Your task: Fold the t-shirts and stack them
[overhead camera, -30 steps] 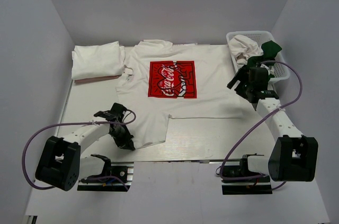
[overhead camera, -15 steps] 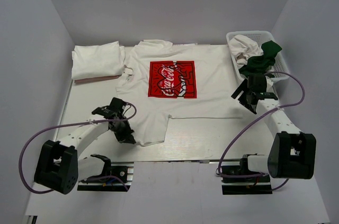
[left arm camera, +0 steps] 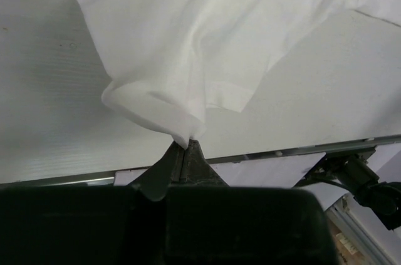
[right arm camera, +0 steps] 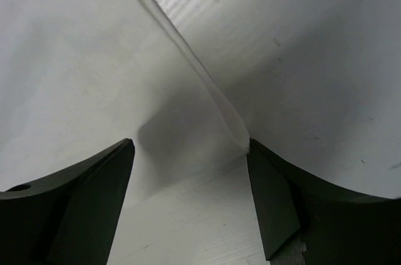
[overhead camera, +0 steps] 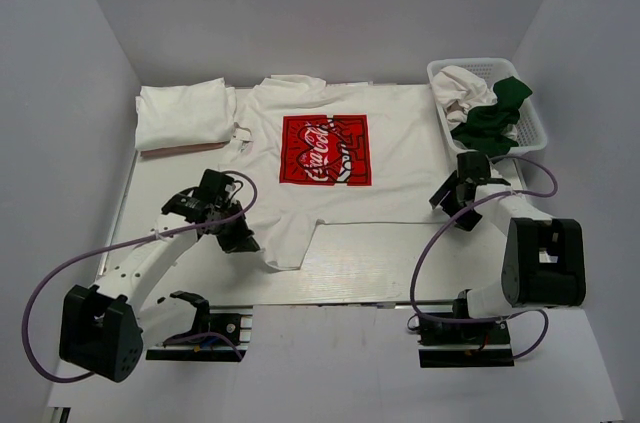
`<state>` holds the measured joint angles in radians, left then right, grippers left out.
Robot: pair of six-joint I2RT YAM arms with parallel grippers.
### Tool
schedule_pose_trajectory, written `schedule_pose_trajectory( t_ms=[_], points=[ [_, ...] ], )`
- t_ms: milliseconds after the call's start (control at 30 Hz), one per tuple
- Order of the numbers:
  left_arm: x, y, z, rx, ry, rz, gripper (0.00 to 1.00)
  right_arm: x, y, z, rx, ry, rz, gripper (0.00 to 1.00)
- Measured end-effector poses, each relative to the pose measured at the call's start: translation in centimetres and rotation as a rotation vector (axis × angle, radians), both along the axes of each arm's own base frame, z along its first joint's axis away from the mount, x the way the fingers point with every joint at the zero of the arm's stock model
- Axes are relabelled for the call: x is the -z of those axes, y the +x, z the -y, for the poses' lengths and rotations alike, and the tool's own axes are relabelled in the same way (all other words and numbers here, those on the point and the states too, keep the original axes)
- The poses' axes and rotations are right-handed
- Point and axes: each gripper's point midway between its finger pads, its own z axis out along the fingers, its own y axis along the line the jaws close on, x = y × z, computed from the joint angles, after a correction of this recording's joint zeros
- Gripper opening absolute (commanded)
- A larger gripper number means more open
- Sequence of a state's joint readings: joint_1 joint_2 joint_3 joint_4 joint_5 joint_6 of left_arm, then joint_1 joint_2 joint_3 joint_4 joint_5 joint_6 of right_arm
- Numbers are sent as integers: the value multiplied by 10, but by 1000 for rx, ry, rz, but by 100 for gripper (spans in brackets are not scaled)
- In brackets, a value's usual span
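Observation:
A white t-shirt (overhead camera: 400, 143) with a red Coca-Cola print (overhead camera: 324, 150) lies spread flat on the table. My left gripper (overhead camera: 243, 239) is shut on the end of its near sleeve. In the left wrist view the cloth (left arm camera: 188, 39) hangs bunched from the closed fingertips (left arm camera: 186, 151), lifted off the table. My right gripper (overhead camera: 457, 209) is open, low over the shirt's near right corner. In the right wrist view the shirt's edge (right arm camera: 229, 118) runs between the two spread fingers, touching the right one. A folded white t-shirt (overhead camera: 183, 113) lies at the back left.
A white lattice basket (overhead camera: 532, 123) at the back right holds a crumpled white shirt (overhead camera: 462, 86) and a dark green shirt (overhead camera: 492, 118). The table's near edge (left arm camera: 282, 151) and the arm mounts lie on the near side of my left gripper. White walls enclose the table.
My left gripper has pulled the shirt's near sleeve up and away from the near edge. My right gripper has come down from the basket to the shirt's near right corner.

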<state>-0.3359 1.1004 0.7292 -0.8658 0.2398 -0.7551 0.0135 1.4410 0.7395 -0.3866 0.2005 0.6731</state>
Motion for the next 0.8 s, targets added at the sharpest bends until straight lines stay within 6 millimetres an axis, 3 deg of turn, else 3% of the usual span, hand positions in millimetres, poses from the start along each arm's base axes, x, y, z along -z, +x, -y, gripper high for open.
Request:
schedule_pose_trajectory(
  t_ms=[67,133,167,267,300,467,667,800],
  points=[
    [-1,-3,1,9,-9,-7,0,1,4,1,14,6,11,75],
    [-3,-7,3,18,-22,-15,0,1,9,5,31,7,29,66],
    [-3,-8,3,21,-28,-19,0,1,11,6,34,6,32,52],
    [-4,-12,5,30,-39,-33,0,4,13,9,50,0,33,31],
    [-4,-15,5,31,-41,-45,0,4,13,9,56,1,35,1],
    [-8,-35,9,35,-100,-80,0,6,0,9,63,4,2,0],
    [-21,-74,8,21,-153,-180,0,1,-46,11,79,-13,-98,0],
    [-26,-84,9,13,-173,-214,0,2,-67,10,76,-8,-154,0]
  ],
)
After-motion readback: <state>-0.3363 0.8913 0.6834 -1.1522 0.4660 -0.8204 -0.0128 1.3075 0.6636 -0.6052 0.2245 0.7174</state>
